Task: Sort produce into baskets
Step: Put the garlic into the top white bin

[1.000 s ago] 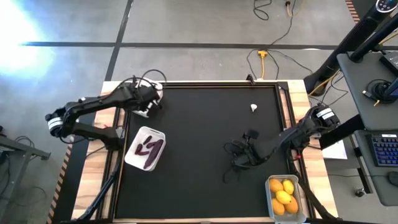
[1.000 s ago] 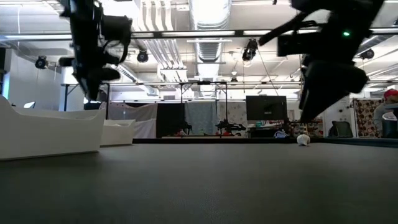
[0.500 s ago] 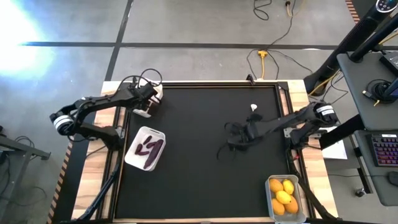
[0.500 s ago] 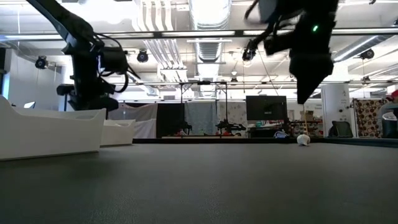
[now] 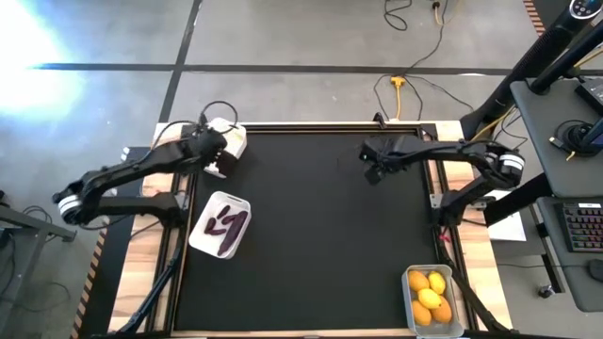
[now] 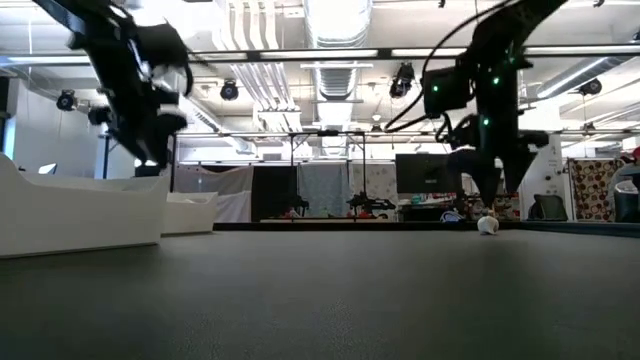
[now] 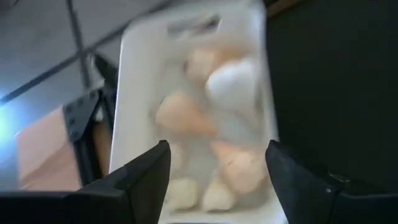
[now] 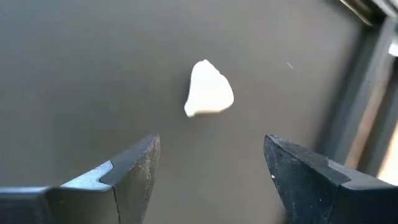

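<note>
A white garlic bulb (image 8: 208, 90) lies on the black mat near its far right corner, also seen in the low view (image 6: 487, 225). My right gripper (image 8: 211, 162) hangs open above the bulb, one finger on each side, clear of it. At the far left corner stands a white basket (image 5: 232, 141) with several pale garlic bulbs (image 7: 214, 106) in it. My left gripper (image 7: 217, 168) hovers open over that basket, touching nothing.
A white basket (image 5: 220, 224) with dark purple eggplants sits by the mat's left edge. A clear basket (image 5: 433, 297) of yellow and orange fruits stands at the near right corner. The mat's middle is bare. Cables run on the floor beyond the far edge.
My right gripper has swung from the mat's right middle toward the far edge, rolling as it went, and now hangs over the lone garlic bulb. My left gripper has stayed over the far-left basket, dipping toward it and coming up again.
</note>
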Tool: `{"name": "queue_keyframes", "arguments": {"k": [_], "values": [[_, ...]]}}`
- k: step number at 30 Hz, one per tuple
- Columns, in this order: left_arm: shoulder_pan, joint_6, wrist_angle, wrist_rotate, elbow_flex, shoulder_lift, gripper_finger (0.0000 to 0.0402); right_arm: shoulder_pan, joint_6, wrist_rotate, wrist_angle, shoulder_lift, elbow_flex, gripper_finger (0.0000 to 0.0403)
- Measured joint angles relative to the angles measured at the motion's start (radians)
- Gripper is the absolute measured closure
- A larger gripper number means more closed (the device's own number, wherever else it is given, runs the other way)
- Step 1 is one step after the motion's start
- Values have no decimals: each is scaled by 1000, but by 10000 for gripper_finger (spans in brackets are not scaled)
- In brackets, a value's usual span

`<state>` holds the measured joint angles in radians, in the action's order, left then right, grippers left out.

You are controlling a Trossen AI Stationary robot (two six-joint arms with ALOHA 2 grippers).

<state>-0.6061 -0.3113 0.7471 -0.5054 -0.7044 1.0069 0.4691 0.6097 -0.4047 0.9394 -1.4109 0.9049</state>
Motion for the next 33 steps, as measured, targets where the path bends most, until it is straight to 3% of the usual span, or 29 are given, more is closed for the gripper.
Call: {"name": "queue_keyframes", "arguments": {"k": [5, 11, 15, 20, 26, 33], "values": [[158, -91, -228, 3, 58, -182, 160, 117, -69, 72, -200, -5, -44, 122], [400, -68, -927, 74, 277, -259, 167, 198, -80, 111, -246, -53, -53, 141], [463, 69, -1267, 75, 371, -222, 172, 219, -95, 125, -250, -89, -54, 164], [451, 149, -1301, 69, 367, -201, 174, 221, -120, 127, -289, -136, -54, 195], [451, 185, -1203, 70, 326, -203, 174, 216, -159, 162, -322, -171, -52, 238], [453, 229, -1072, 109, 305, -188, 174, 105, -183, 194, -358, -129, -51, 299]]}}
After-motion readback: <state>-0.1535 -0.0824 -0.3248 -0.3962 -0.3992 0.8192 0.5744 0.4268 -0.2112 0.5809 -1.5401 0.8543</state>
